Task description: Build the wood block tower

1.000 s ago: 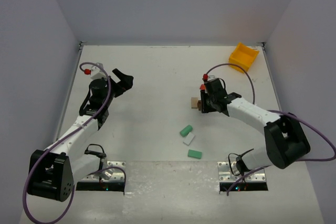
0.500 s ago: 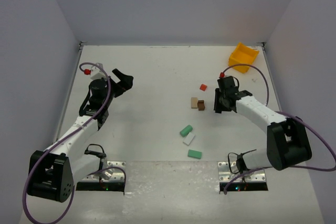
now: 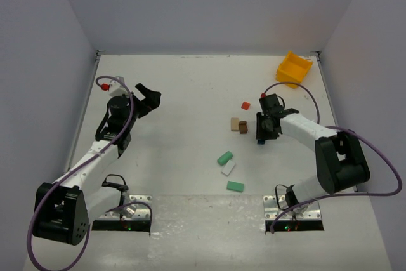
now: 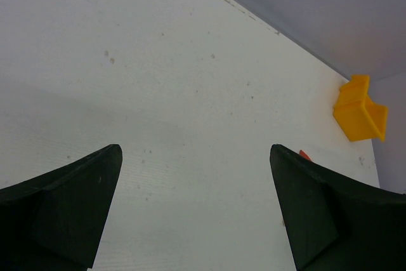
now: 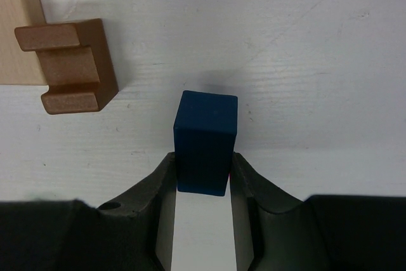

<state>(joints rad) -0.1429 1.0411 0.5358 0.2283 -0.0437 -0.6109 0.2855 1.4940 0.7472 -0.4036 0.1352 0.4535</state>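
The right fingers [image 3: 262, 134] are closed on the blue block [image 5: 206, 132], one finger on each long side, holding approx. its near half. In the wrist view its long axis runs straight away from the camera, in line w/ the fingers, and the free end points to the bare desk [image 3: 184, 93]. If its underside touches the desk, I cannot tell.

Just left of it, not touching, lies the brown block [image 5: 70, 68], a notched piece w/ its long axis parallel to the blue one. Its far side lies against the tan block [image 5: 19, 23].

In the top view this pair is at desk centre-right, directly left of the right fingers. The red block [image 3: 245, 105] lies apart, a bit farther back. Nearer the arm bases are a green block [image 3: 224, 157] touching the white block [image 3: 228, 168], both diagonal, and a 2nd green one [image 3: 235, 186] lying crosswise. All lie single, none on another.

The left fingers [image 3: 148, 96] are spread wide w/ nothing btw them, over the left part of the desk. The bin [image 3: 294, 68] is at the far right corner.
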